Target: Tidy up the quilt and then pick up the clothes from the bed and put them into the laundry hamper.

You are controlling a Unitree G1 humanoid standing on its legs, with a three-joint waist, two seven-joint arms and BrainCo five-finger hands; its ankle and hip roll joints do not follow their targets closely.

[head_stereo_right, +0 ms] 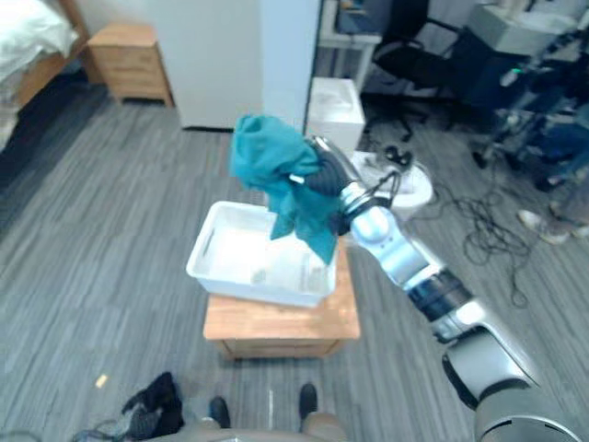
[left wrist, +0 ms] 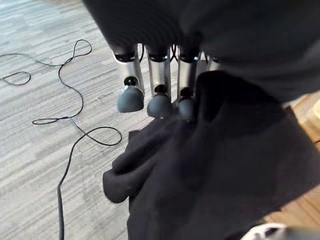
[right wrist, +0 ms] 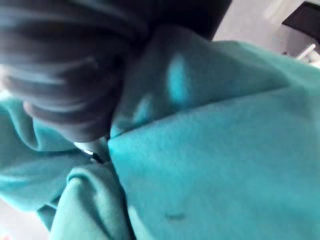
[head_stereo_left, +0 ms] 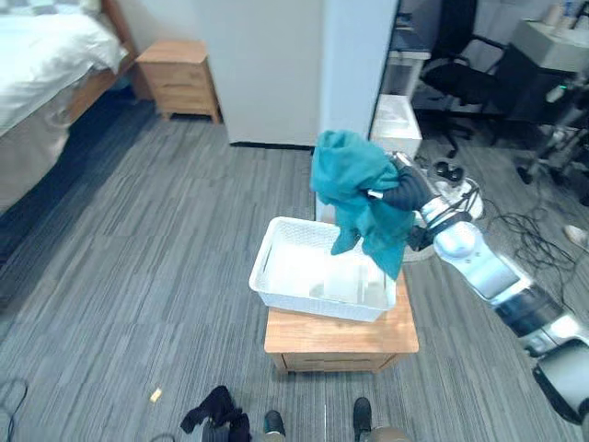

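- Right hand (head_stereo_left: 402,195) is clenched on a teal garment (head_stereo_left: 354,189), lifted above the white laundry hamper (head_stereo_left: 276,241); the cloth bunches over the hand and its lower folds hang down to the hamper's rim on the right-hand side.
- Holding the garment high and over the basket looks like a set-up for a drop: once the fingers loosen, the cloth should fall inside instead of catching on the wall.
- Left hand (left wrist: 157,85) hangs low by the floor with a black garment (left wrist: 220,165) bunched against it. Its fingers (left wrist: 130,98) point straight down along the cloth, and whether they truly grip it cannot be told from these views.
- In the head views the hamper stands on a small wooden table (head_stereo_left: 340,336), and its inside looks empty so far.
- At the far left corner stands the bed (head_stereo_left: 41,55) under its white quilt (head_stereo_left: 37,46), well apart from the hamper.
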